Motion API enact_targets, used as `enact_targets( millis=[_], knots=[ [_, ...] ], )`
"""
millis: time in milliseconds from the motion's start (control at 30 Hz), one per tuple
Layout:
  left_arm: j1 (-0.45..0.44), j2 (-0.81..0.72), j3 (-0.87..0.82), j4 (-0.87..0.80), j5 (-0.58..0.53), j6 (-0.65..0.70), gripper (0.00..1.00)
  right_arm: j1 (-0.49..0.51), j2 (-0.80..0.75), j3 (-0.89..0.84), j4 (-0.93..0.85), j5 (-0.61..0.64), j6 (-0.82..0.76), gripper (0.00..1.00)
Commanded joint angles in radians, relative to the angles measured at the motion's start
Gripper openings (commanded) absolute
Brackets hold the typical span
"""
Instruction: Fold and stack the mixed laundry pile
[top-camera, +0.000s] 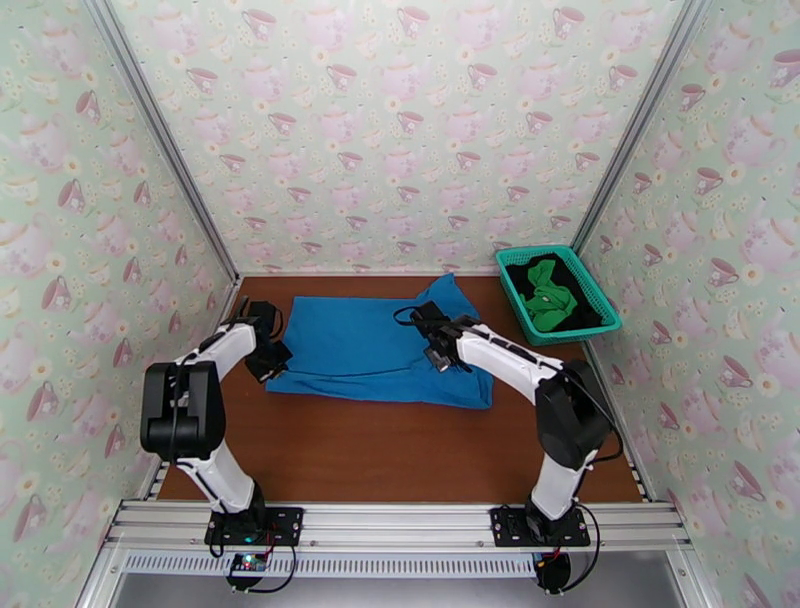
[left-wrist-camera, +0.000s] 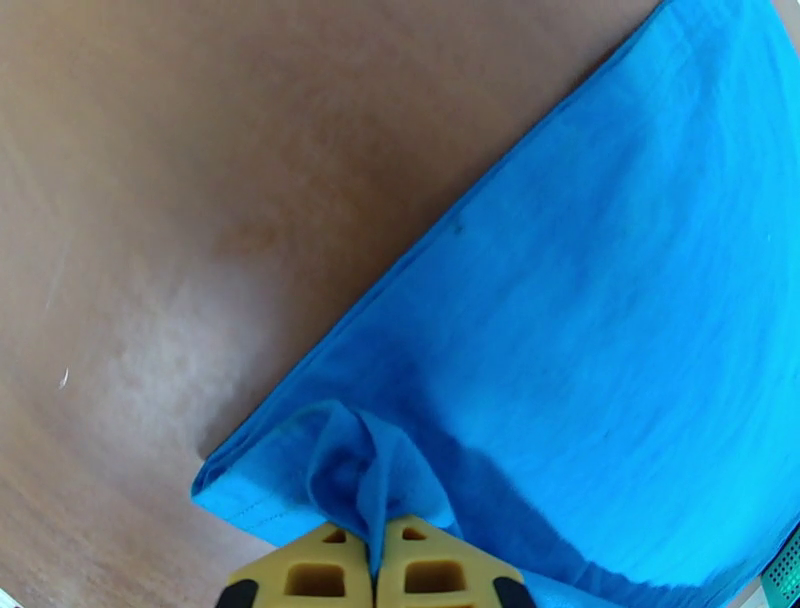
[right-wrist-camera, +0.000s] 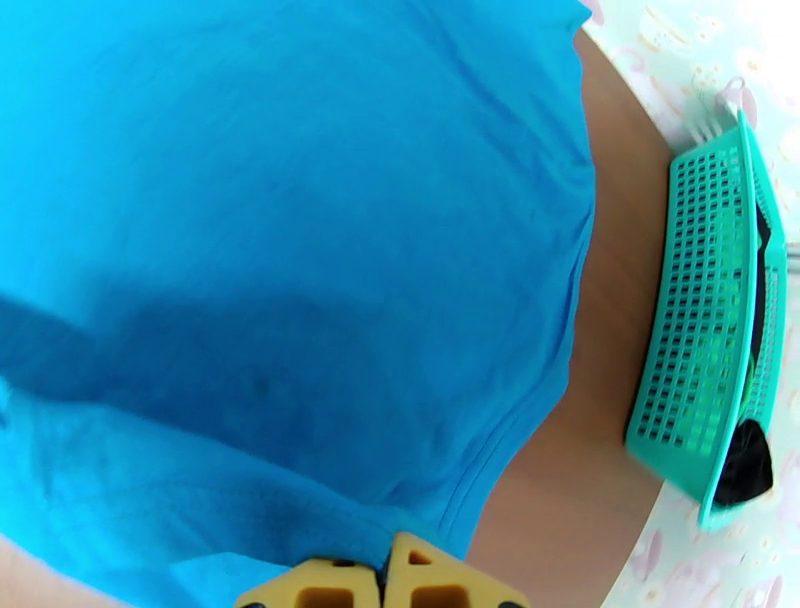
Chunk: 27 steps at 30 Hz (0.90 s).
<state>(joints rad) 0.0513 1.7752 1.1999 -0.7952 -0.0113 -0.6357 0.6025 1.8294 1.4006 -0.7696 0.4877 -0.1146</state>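
Both left fingers and right fingers were clamped on the blue shirt, spread on the table. The green garment and black garment lay in the basket. First fold, seemingly; next, carry both pinched edges across together.

Black garment partly hidden under green garment in basket, 2 o'clock; blue shirt cropped by left wrist view.
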Motion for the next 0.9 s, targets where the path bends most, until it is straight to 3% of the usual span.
enact_targets(
  millis=[0, 67, 133, 300, 467, 500, 567, 633, 733, 867],
  knots=[
    [0.007, 0.024, 0.023, 0.005, 0.005, 0.006, 0.46, -0.019, 0.031, 0.038, 0.080, 0.015, -0.067, 0.00],
    [0.007, 0.027, 0.020, 0.007, 0.004, 0.000, 0.73, -0.029, 0.048, 0.044, 0.096, 0.010, -0.080, 0.00],
    [0.007, 0.028, 0.018, 0.006, 0.004, -0.002, 0.84, -0.040, 0.066, 0.053, 0.111, 0.003, -0.092, 0.00],
    [0.005, 0.012, -0.002, 0.010, 0.001, -0.008, 0.93, -0.060, 0.116, 0.085, 0.138, 0.004, -0.121, 0.00],
    [0.004, -0.023, -0.033, 0.011, -0.013, -0.009, 0.95, -0.078, 0.174, 0.138, 0.152, 0.049, -0.110, 0.00],
    [0.004, -0.034, -0.039, 0.013, -0.016, -0.011, 0.95, -0.079, 0.182, 0.148, 0.145, 0.063, -0.094, 0.12],
    [0.002, -0.059, -0.048, 0.009, -0.026, -0.009, 0.96, -0.083, 0.191, 0.165, 0.127, 0.092, -0.044, 0.61],
    [-0.003, -0.080, -0.046, -0.006, -0.039, -0.004, 0.97, -0.085, 0.179, 0.166, 0.105, 0.111, 0.018, 0.80],
    [-0.018, -0.107, -0.041, -0.030, -0.058, 0.006, 0.95, -0.084, 0.125, 0.143, 0.057, 0.121, 0.136, 0.85],
    [-0.047, -0.135, -0.046, -0.041, -0.063, 0.011, 0.87, -0.084, 0.006, 0.035, 0.029, 0.050, 0.338, 0.79]
  ],
)
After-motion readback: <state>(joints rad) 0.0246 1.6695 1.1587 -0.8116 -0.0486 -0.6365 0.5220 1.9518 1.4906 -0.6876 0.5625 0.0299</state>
